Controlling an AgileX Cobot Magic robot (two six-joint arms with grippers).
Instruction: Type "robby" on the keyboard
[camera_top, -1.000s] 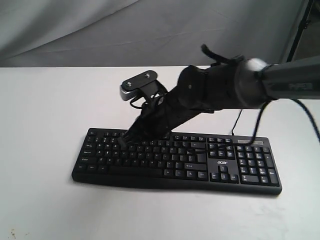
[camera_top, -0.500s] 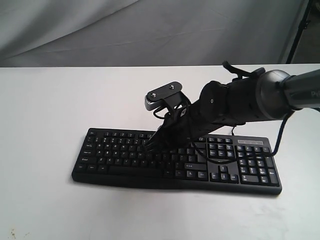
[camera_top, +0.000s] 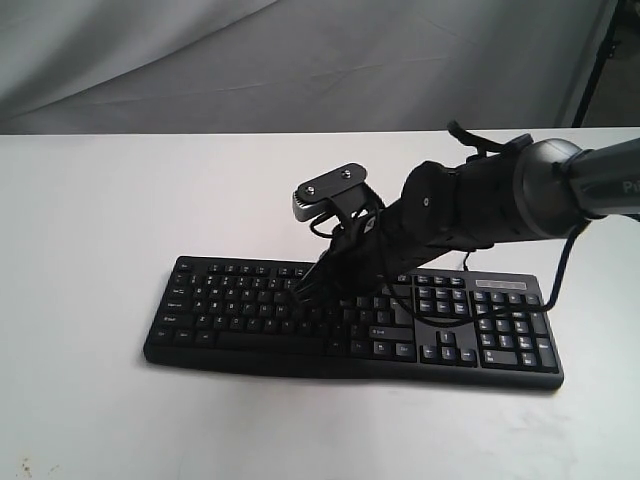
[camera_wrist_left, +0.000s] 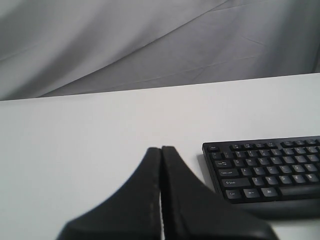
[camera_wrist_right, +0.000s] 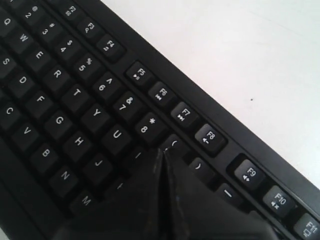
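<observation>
The black keyboard (camera_top: 250, 312) lies on the white table (camera_top: 90, 230), with its "acer" logo by the arrow keys. My right gripper (camera_top: 300, 290) reaches in from the right, shut and empty, with its tip down on the middle of the letter block. In the right wrist view the right gripper (camera_wrist_right: 161, 151) has its tip between the I and 9 keys of the keyboard (camera_wrist_right: 60, 100); the keys just beyond are hidden under the fingers. My left gripper (camera_wrist_left: 161, 148) is shut and empty over bare table, beside the keyboard (camera_wrist_left: 270, 170) at its Esc and Ctrl end.
Grey cloth (camera_top: 300, 60) hangs behind the table. The right arm (camera_top: 500, 195) and its wrist camera (camera_top: 328, 190) cover the keyboard's upper middle rows. A thin black cable (camera_top: 465, 262) runs off the keyboard's back edge. A dark stand leg (camera_top: 598, 60) is at the far right.
The right gripper has moved right along the keyboard, from the left letter keys to the middle ones, and has stayed almost still over the last half second.
</observation>
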